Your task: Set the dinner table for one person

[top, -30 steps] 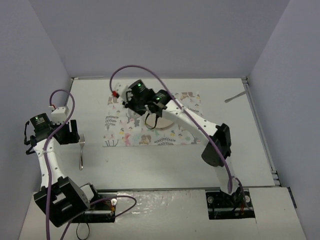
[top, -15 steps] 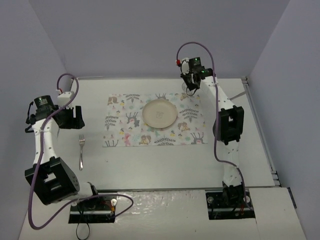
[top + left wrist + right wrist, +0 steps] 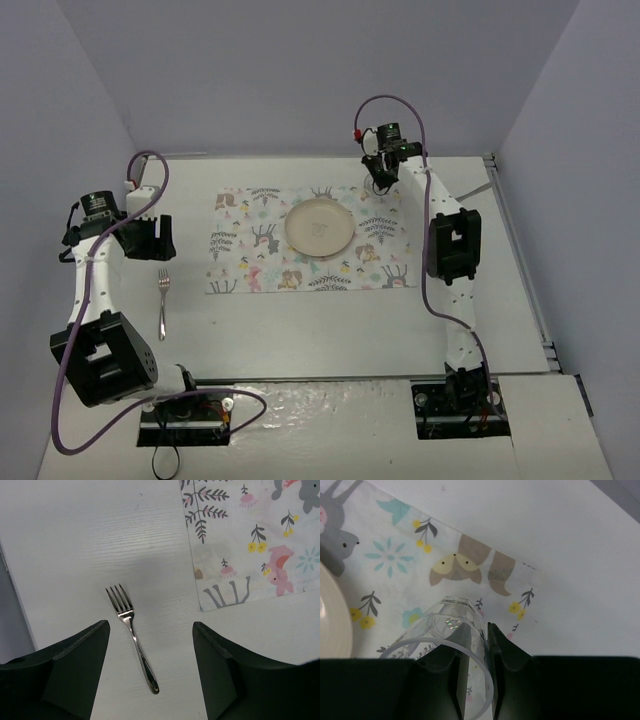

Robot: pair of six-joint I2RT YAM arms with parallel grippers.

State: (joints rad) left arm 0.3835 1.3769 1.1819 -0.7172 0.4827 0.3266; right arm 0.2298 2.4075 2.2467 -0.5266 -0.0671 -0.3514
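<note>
My right gripper [image 3: 380, 177] hangs over the far right corner of the printed cloth [image 3: 310, 242] on the dinner table [image 3: 320, 325]. In the right wrist view the gripper [image 3: 485, 632] is shut on the wall of a clear glass [image 3: 438, 630], one finger inside the rim and one outside. A cream plate [image 3: 320, 227] rests in the middle of the cloth. My left gripper [image 3: 152, 238] is open above the table's left side. Through its wrist camera a silver fork [image 3: 133, 636] lies flat below the open gripper [image 3: 150, 626], tines pointing away, untouched.
A thin silver utensil [image 3: 472, 193] lies at the far right by the table's edge rail. The cloth's near left corner [image 3: 240, 555] sits just right of the fork [image 3: 162, 300]. Grey walls close in on three sides.
My right arm has swung from the cloth's far left over to its far right corner, uncovering the plate. The left arm has risen and shifted slightly toward the cloth; the fork has not moved.
</note>
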